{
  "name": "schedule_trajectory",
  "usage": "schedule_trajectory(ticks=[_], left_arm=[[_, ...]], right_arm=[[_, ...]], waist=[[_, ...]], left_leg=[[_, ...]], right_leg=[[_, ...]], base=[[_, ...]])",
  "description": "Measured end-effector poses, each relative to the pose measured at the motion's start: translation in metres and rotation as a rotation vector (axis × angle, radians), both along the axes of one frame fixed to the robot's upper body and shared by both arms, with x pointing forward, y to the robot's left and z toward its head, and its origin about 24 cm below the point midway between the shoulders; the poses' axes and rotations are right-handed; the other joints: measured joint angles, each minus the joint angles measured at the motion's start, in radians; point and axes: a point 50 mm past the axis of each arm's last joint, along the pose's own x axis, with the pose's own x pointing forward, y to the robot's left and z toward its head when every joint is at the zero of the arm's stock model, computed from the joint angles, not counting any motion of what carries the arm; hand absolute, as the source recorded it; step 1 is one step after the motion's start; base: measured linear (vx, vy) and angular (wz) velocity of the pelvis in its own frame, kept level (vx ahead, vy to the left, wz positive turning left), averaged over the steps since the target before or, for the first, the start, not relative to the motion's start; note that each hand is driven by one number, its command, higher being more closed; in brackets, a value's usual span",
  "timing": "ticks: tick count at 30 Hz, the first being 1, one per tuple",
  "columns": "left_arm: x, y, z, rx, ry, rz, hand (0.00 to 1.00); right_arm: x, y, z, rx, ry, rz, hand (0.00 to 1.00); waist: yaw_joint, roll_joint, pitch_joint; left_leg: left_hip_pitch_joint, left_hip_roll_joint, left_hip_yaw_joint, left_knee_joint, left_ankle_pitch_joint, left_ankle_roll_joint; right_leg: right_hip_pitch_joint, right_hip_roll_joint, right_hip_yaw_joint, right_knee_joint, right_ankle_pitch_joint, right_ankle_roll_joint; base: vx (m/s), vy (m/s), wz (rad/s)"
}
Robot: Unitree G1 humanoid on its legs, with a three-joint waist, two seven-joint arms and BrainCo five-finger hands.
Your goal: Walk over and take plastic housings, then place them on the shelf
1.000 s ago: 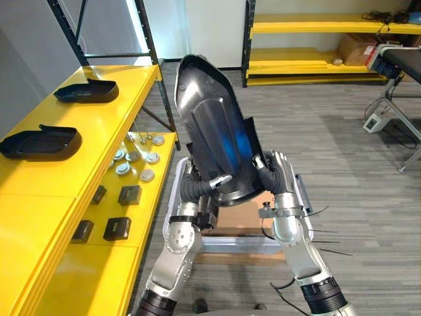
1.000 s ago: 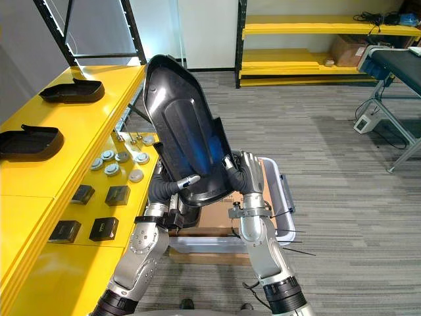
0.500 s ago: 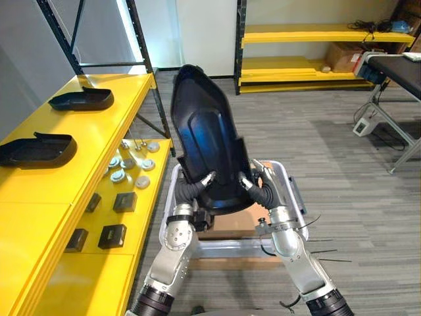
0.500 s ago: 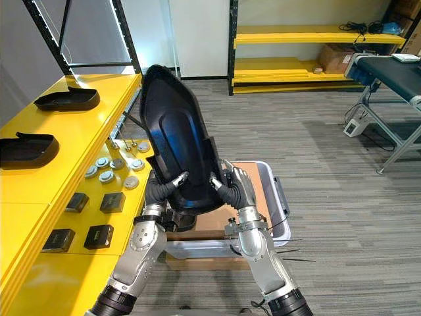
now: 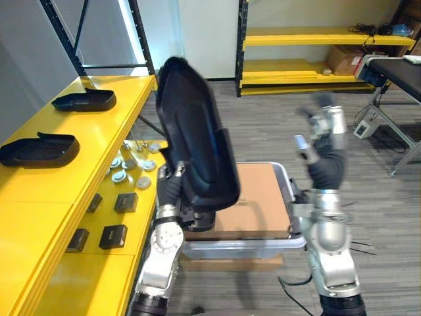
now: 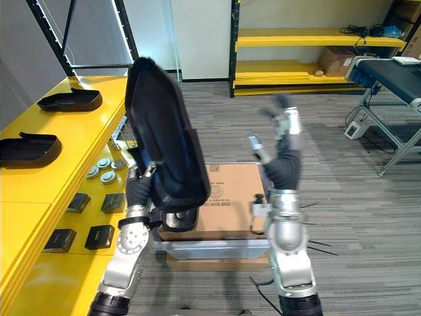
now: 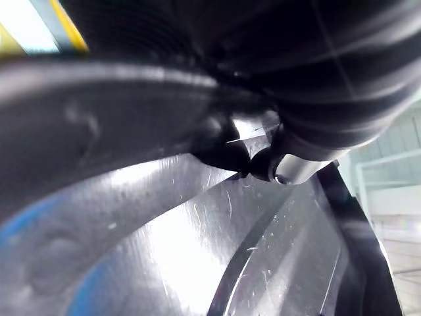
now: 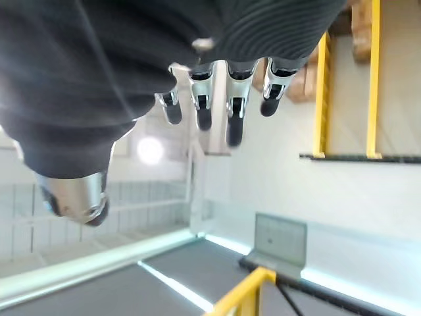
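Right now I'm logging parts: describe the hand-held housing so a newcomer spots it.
Beside the long yellow shelf, above the pale bin holding brown cardboard, a large black plastic housing stands nearly upright in the left hand. The two other black housings lie flat on the shelf.

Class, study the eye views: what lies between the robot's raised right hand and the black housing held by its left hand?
Nothing: bare air separates right hand from housing in both eye views, grey floor behind.

A cardboard box sits in a pale bin (small black blocks and round caps nearby).
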Motion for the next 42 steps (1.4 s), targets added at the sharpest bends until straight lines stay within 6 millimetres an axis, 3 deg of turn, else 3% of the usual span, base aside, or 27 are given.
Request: schedule_trajectory(ticks=[3, 6, 11, 13, 14, 16, 17, 19, 22, 27, 31, 33, 35, 36, 37, 39, 40, 42], left_arm=[[-0.008, 0.012, -0.005, 0.008, 0.025, 0.057, 1.00], [-0.019, 0.023, 0.002, -0.001, -0.003, 0.111, 1.00], [-0.030, 0.035, 0.009, 0.000, -0.046, 0.167, 1.00], [-0.034, 0.038, 0.006, -0.010, -0.040, 0.177, 1.00], [-0.034, 0.038, 0.006, -0.009, -0.037, 0.171, 1.00], [-0.038, 0.037, 0.003, -0.007, -0.026, 0.150, 1.00], [-0.039, 0.036, 0.002, -0.007, -0.023, 0.144, 1.00], [-0.043, 0.033, -0.002, -0.015, -0.004, 0.121, 1.00], [-0.053, 0.032, -0.002, -0.033, 0.001, 0.102, 1.00], [-0.061, 0.032, -0.003, -0.045, 0.007, 0.094, 1.00], [-0.060, 0.032, 0.006, -0.086, -0.039, 0.095, 1.00], [-0.060, 0.033, 0.015, -0.091, -0.078, 0.099, 1.00], [-0.058, 0.032, 0.019, -0.109, -0.104, 0.100, 1.00], [-0.056, 0.032, 0.020, -0.122, -0.115, 0.103, 1.00], [-0.056, 0.031, 0.020, -0.133, -0.116, 0.101, 1.00], [-0.054, 0.029, 0.022, -0.140, -0.129, 0.097, 1.00], [-0.050, 0.026, 0.024, -0.143, -0.151, 0.080, 1.00], [-0.042, 0.020, 0.023, -0.150, -0.159, 0.050, 1.00]], right_arm=[[-0.005, -0.030, -0.005, 0.052, 0.009, -0.140, 0.00], [-0.013, -0.062, -0.029, 0.132, 0.106, -0.276, 0.00], [-0.034, -0.109, -0.106, 0.275, 0.432, -0.490, 0.00], [-0.051, -0.119, -0.156, 0.334, 0.657, -0.550, 0.00], [-0.058, -0.120, -0.169, 0.350, 0.719, -0.567, 0.00], [-0.086, -0.114, -0.215, 0.441, 0.932, -0.575, 0.00], [-0.093, -0.111, -0.225, 0.463, 0.976, -0.570, 0.00], [-0.119, -0.093, -0.259, 0.531, 1.159, -0.530, 0.00], [-0.135, -0.068, -0.285, 0.567, 1.318, -0.434, 0.00], [-0.151, -0.039, -0.308, 0.573, 1.491, -0.317, 0.00], [-0.135, -0.026, -0.310, 0.488, 1.520, -0.227, 0.00], [-0.129, -0.024, -0.310, 0.459, 1.522, -0.205, 0.00], [-0.118, -0.025, -0.308, 0.434, 1.510, -0.196, 0.00], [-0.109, -0.027, -0.305, 0.412, 1.494, -0.189, 0.00], [-0.107, -0.026, -0.305, 0.392, 1.496, -0.179, 0.00], [-0.106, -0.025, -0.305, 0.371, 1.502, -0.165, 0.00], [-0.104, -0.024, -0.307, 0.356, 1.513, -0.156, 0.00], [-0.097, -0.023, -0.308, 0.330, 1.531, -0.143, 0.00]], waist=[[-0.001, -0.001, 0.000], [-0.002, -0.002, 0.001], [-0.016, -0.002, 0.001], [-0.023, 0.000, 0.002], [-0.022, 0.000, 0.002], [-0.024, 0.000, 0.002], [-0.024, 0.000, 0.002], [-0.024, 0.000, 0.004], [-0.021, -0.005, 0.009], [0.009, -0.018, 0.035], [0.030, -0.019, 0.089], [0.033, -0.010, 0.100], [0.041, -0.015, 0.116], [0.042, 0.007, 0.132], [0.040, 0.007, 0.132], [0.039, -0.007, 0.129], [0.037, -0.014, 0.127], [0.037, -0.014, 0.127]], left_leg=[[0.000, 0.000, 0.000, 0.000, -0.003, -0.004], [-0.001, 0.000, -0.002, 0.000, -0.004, -0.006], [-0.012, 0.001, -0.003, 0.000, -0.004, -0.006], [-0.020, 0.002, -0.003, 0.000, -0.005, -0.006], [-0.021, 0.002, -0.004, 0.000, -0.005, -0.006], [-0.021, 0.002, -0.008, 0.000, -0.004, -0.006], [-0.021, 0.003, -0.009, 0.000, -0.004, -0.005], [-0.015, 0.003, -0.023, 0.000, -0.004, -0.004], [-0.013, 0.005, -0.029, 0.000, -0.008, -0.008], [-0.010, -0.003, -0.073, 0.009, -0.020, -0.007], [-0.156, -0.048, -0.205, 0.184, -0.058, 0.005], [-0.223, -0.052, -0.207, 0.222, -0.067, 0.019], [-0.268, -0.026, -0.101, 0.257, -0.078, 0.037], [-0.292, 0.023, 0.040, 0.307, -0.094, 0.061], [-0.289, 0.053, 0.160, 0.325, -0.099, 0.072], [-0.263, 0.069, 0.318, 0.324, -0.124, 0.107], [-0.263, 0.073, 0.400, 0.323, -0.127, 0.108], [-0.284, 0.055, 0.441, 0.316, -0.130, 0.110]], right_leg=[[-0.001, -0.001, 0.000, -0.002, -0.003, 0.000], [-0.002, -0.002, -0.002, -0.006, -0.005, -0.001], [-0.012, -0.002, -0.004, -0.008, -0.007, -0.001], [-0.016, -0.002, -0.004, -0.008, -0.004, 0.002], [-0.016, -0.002, -0.004, -0.008, -0.003, 0.003], [-0.013, -0.002, -0.010, -0.007, -0.002, 0.002], [-0.012, -0.002, -0.012, -0.007, -0.002, 0.003], [0.002, -0.003, -0.027, -0.005, -0.006, 0.003], [0.006, -0.005, -0.049, 0.015, -0.022, 0.003], [0.022, -0.023, -0.116, 0.084, -0.080, 0.018], [0.015, -0.079, -0.315, 0.202, -0.148, 0.017], [0.019, -0.110, -0.438, 0.236, -0.171, 0.022], [0.034, -0.142, -0.543, 0.251, -0.182, 0.028], [0.059, -0.159, -0.607, 0.285, -0.192, 0.032], [0.088, -0.180, -0.661, 0.318, -0.204, 0.048], [0.126, -0.211, -0.712, 0.317, -0.201, 0.049], [0.146, -0.213, -0.732, 0.278, -0.197, 0.056], [0.158, -0.214, -0.765, 0.223, -0.189, 0.061]], base=[[0.00, 0.000, 0.00], [0.00, 0.000, 0.00], [0.00, 0.000, 0.00], [0.00, 0.000, 0.00], [0.00, 0.000, 0.00], [0.02, -0.009, 0.05], [0.02, -0.014, 0.09], [0.01, -0.013, 0.18], [-0.02, -0.011, 0.17], [-0.03, -0.008, 0.45], [-0.04, -0.006, 1.33], [-0.03, 0.021, 2.00], [0.02, 0.035, 1.86], [0.05, 0.039, 1.65], [0.05, 0.037, 1.60], [0.14, 0.077, 1.47], [0.19, 0.098, 1.35], [0.15, 0.098, 0.97]])
